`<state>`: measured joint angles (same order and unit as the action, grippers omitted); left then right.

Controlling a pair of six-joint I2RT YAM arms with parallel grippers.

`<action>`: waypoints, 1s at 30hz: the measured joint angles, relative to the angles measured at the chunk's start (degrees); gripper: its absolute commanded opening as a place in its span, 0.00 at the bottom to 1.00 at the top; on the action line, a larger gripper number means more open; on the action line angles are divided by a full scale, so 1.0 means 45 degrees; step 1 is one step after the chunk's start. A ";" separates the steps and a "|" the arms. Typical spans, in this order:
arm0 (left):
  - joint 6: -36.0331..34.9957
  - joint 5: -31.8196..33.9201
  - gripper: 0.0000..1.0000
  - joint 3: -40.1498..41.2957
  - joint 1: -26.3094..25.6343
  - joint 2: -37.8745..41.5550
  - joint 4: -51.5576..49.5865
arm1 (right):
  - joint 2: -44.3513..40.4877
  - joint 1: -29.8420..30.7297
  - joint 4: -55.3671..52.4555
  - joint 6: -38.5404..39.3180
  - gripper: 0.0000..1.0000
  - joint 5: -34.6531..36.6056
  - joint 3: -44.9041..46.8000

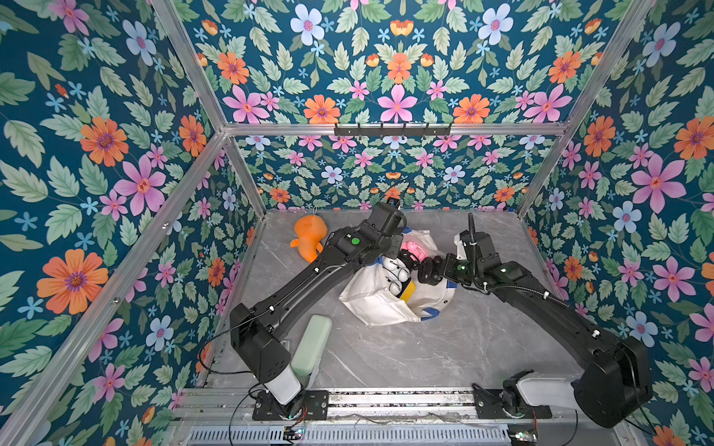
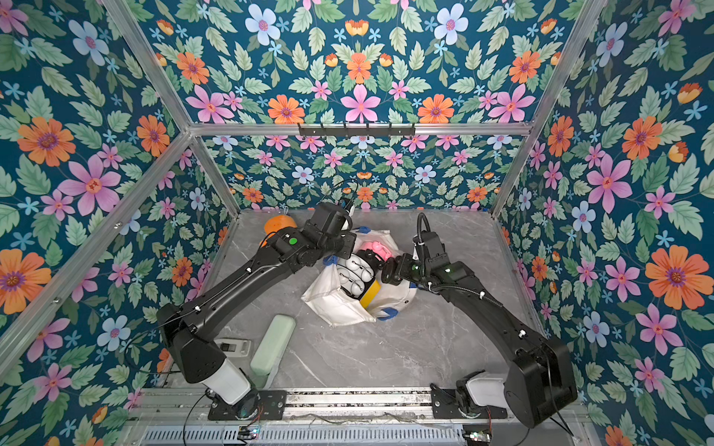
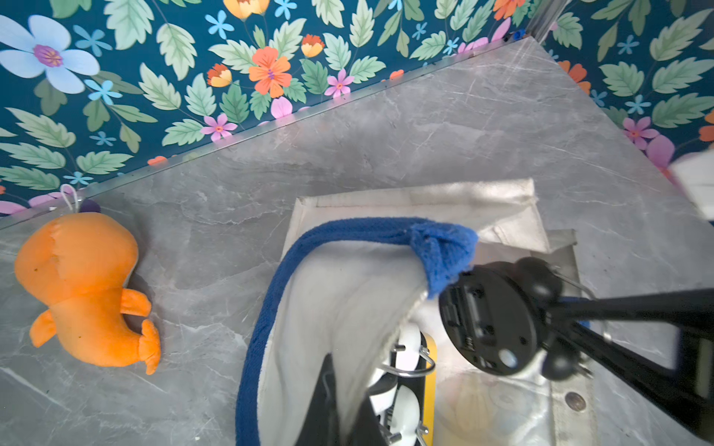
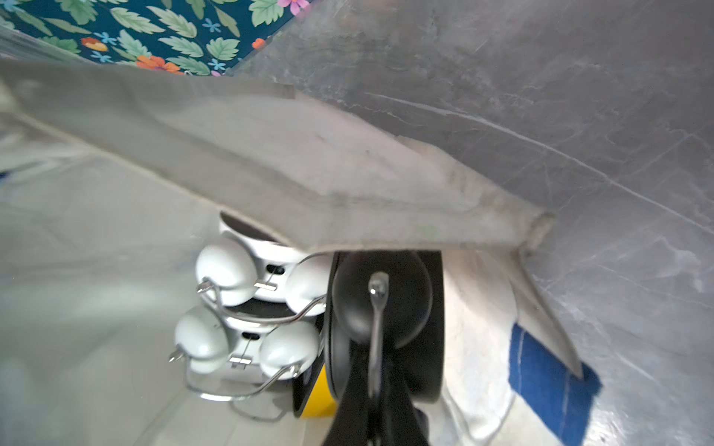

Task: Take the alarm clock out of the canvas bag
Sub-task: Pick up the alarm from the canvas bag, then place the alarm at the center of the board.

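The right claw [image 3: 560, 314] gripped the round black alarm clock [image 3: 488, 320]; the left claw [image 3: 336, 405] pinched the off-white canvas bag [image 3: 347, 301]; lifting straight above the bag seemed wisest.

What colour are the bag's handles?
Blue handles; the left wrist view shows them best.

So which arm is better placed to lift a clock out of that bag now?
Right. The right jaws are shut on the black alarm clock at the mouth of the canvas bag; the left jaws are shut on its rim, holding it open.
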<state>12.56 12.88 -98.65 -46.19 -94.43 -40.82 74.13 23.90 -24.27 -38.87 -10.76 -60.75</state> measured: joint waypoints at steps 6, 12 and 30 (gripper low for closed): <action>0.0141 0.0510 0.00 -0.0170 0.0019 -0.0087 -0.0058 | -0.1190 0.0010 -0.1525 0.0831 0.00 -0.0661 -0.0695; 0.0228 0.0840 0.00 -0.0287 0.0044 -0.0248 -0.0194 | -0.3167 0.0010 -0.3186 0.1729 0.00 -0.0529 -0.1360; 0.0233 0.0724 0.00 -0.0223 0.0068 -0.0121 -0.0272 | -0.2905 -0.2914 -0.6562 0.3769 0.00 0.4512 -0.2195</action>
<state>13.61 16.14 -99.66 -45.89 -94.98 -42.04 61.06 10.79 -53.80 -21.91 9.54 -70.63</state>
